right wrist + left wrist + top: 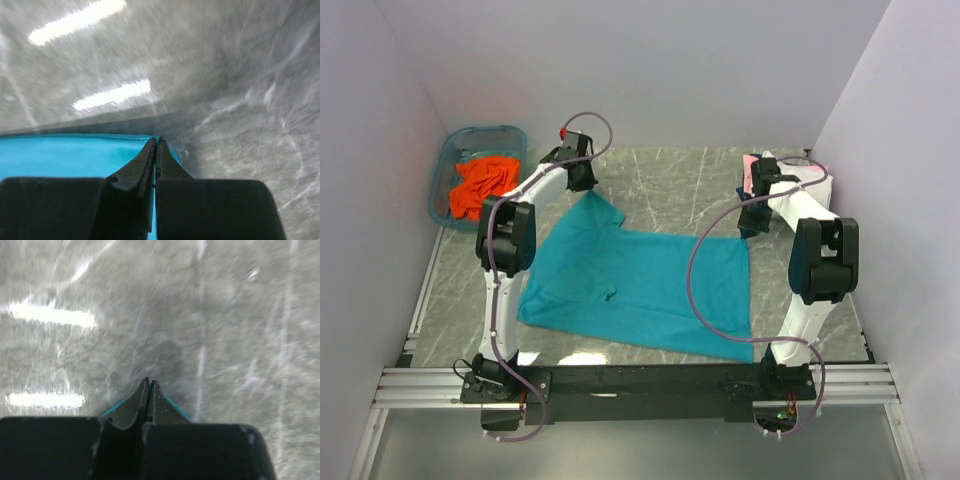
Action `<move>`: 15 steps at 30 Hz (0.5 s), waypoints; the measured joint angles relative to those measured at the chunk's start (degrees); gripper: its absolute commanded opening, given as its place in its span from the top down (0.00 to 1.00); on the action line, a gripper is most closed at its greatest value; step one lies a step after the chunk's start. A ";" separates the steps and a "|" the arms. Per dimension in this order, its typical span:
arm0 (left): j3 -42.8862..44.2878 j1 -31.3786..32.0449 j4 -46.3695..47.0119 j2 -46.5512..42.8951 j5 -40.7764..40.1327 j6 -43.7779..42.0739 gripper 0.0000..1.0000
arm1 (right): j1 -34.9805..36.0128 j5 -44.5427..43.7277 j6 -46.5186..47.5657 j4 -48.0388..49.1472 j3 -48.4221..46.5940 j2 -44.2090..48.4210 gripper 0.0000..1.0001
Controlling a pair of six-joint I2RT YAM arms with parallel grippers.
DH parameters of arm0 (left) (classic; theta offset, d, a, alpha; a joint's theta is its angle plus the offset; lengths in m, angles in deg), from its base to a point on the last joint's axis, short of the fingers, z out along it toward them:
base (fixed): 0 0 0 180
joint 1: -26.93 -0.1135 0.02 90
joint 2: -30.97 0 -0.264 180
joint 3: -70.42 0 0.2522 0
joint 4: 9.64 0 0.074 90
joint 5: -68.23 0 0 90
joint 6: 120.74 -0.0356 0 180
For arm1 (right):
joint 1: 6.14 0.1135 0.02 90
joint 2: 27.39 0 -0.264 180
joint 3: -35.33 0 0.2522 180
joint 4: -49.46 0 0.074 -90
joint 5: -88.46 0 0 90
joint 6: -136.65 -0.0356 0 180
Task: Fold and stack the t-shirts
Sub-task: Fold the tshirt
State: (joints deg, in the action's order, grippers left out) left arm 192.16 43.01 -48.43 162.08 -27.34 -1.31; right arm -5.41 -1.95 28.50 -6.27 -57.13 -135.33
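Observation:
A teal t-shirt [640,285] lies spread across the middle of the table, front edge toward the arm bases. My left gripper [587,187] is shut on its far left corner, which is pulled up into a peak. In the left wrist view the gripper [149,383] pinches teal fabric [176,409] that shows at both sides of the fingers. My right gripper [751,222] is shut on the far right corner; the right wrist view shows the gripper [156,141] clamped on the teal cloth [75,155]. An orange t-shirt [483,185] lies crumpled in the tub.
The translucent blue tub [454,160] stands in the far left corner against the wall. Pink fabric [751,166] and white fabric [817,183] sit at the far right, partly behind my right arm. White walls close in the table on three sides.

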 measured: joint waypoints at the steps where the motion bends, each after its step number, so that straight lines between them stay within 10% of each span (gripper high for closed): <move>1: 0.70 -0.04 0.04 0.02 0.15 -0.11 1.00 | -0.02 -0.11 0.00 -0.22 -1.11 -0.17 1.00; 15: 7.30 -1.55 2.69 -0.68 2.38 -0.33 1.00 | -0.02 -1.03 0.04 -4.04 -12.26 -3.30 1.00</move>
State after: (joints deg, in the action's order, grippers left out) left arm 199.46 41.46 -45.75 161.40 -24.95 -1.64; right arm -5.43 -2.97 28.54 -10.32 -69.39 -138.63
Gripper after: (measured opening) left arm 0.013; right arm 0.010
